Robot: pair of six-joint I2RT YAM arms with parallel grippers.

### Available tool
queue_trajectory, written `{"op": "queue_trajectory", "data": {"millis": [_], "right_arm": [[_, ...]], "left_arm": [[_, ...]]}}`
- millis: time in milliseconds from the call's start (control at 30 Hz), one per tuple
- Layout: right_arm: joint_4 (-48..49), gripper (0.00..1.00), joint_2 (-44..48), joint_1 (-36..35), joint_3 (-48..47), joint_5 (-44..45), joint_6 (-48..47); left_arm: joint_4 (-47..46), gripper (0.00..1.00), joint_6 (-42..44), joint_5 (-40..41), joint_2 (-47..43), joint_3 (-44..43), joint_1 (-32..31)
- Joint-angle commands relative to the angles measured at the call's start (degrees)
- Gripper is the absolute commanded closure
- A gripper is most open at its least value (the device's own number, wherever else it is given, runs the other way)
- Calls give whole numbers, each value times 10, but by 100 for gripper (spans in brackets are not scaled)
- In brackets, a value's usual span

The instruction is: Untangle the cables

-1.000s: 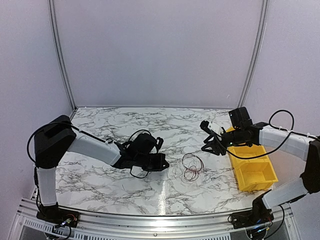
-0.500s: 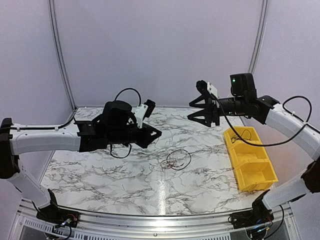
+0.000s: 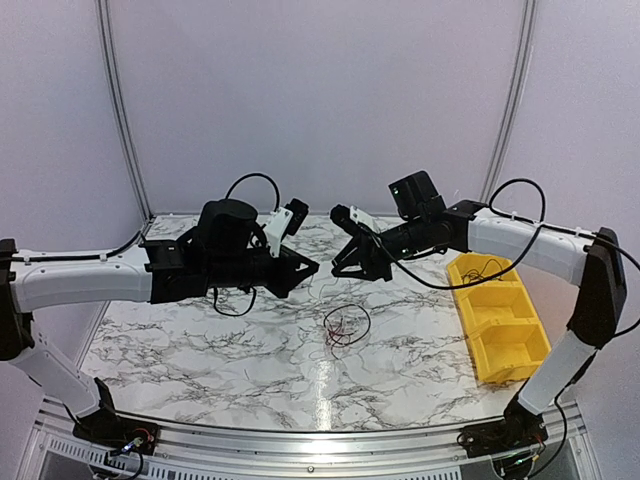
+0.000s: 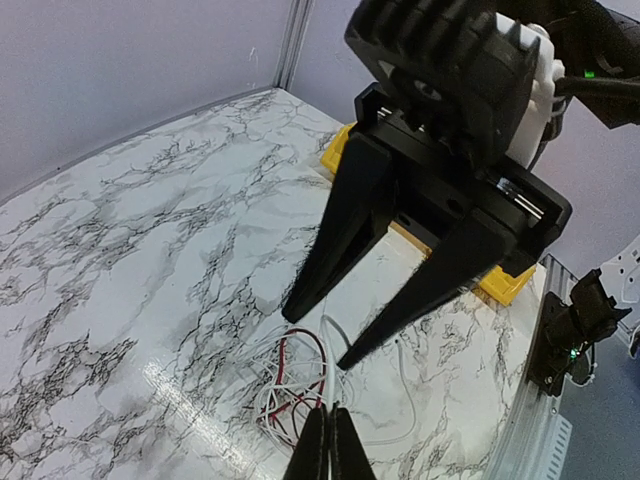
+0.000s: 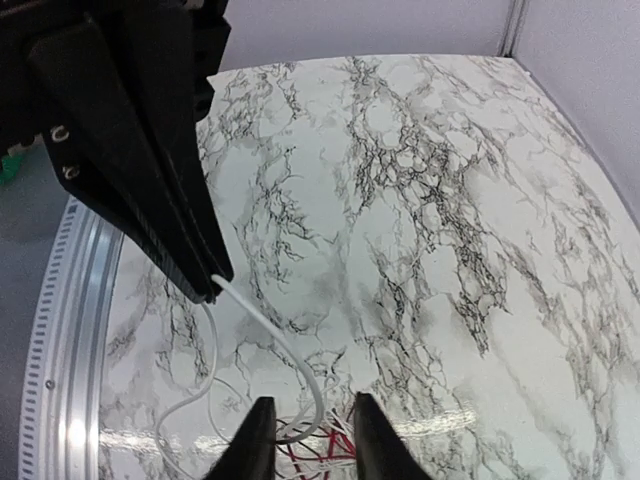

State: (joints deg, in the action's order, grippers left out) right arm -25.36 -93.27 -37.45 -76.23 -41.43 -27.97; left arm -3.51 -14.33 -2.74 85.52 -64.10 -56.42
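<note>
**One strand lifted, second claw moving in**

Top view: a second ago both arms sat low, the right one over the yellow bin (image 3: 470, 300). Now the left gripper (image 3: 312, 268) hangs raised, well to the bin's left, and is clenched. What it holds is too fine to see from here. The right gripper (image 3: 343, 264) has swung away from the bin to meet it. The cables (image 3: 345, 325) lie on the marble table (image 3: 200, 330), dragged a little farther from the bin than before. I judge one strand is being drawn out of the knot, with a second hold about to be taken.

Left wrist: the right gripper's prongs stand spread in front of the bin, above the red and white loops.

Right wrist: the bin is out of frame. A white cable (image 5: 270, 335) runs from the left gripper's tip down between the right gripper's parted fingers, unpinched, into the tangle.

Pale lilac walls enclose the table, and a metal rail (image 3: 300, 440) edges its near side.
</note>
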Motion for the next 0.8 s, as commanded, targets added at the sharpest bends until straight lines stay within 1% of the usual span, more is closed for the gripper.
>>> {"op": "queue_trajectory", "data": {"millis": [0, 33, 100, 133, 200, 300, 433, 533, 633, 667, 767], "right_arm": [[25, 94, -2, -1, -10, -22, 33], [31, 100, 1, -1, -8, -24, 39], [42, 100, 10, -1, -5, -26, 49], [45, 100, 13, -1, -4, -26, 55], [50, 100, 18, -1, -6, -18, 65], [52, 100, 23, -1, -15, -6, 80], [42, 100, 22, -1, -36, -27, 99], [23, 100, 19, -1, -61, -40, 105], [9, 100, 23, -1, -78, -53, 107], [6, 100, 24, -1, -83, -57, 108], [-2, 100, 32, -1, -99, -71, 115]], "left_arm": [[8, 100, 8, 8, -13, 6, -2], [7, 93, 5, 21, -8, 8, -2], [-16, 70, -1, 51, 2, 19, -3], [-44, 62, -2, 53, 5, 32, -5], [-104, 54, -4, 52, 10, 63, -12], [-200, 46, 2, 89, 20, 105, -32], [-368, 45, 19, 150, 64, 162, -44], [-457, 44, 25, 182, 120, 159, -44], [-547, 46, 31, 208, 188, 148, -44], [-569, 49, 35, 212, 209, 143, -44], [-595, 65, 35, 213, 261, 116, -43]]}}
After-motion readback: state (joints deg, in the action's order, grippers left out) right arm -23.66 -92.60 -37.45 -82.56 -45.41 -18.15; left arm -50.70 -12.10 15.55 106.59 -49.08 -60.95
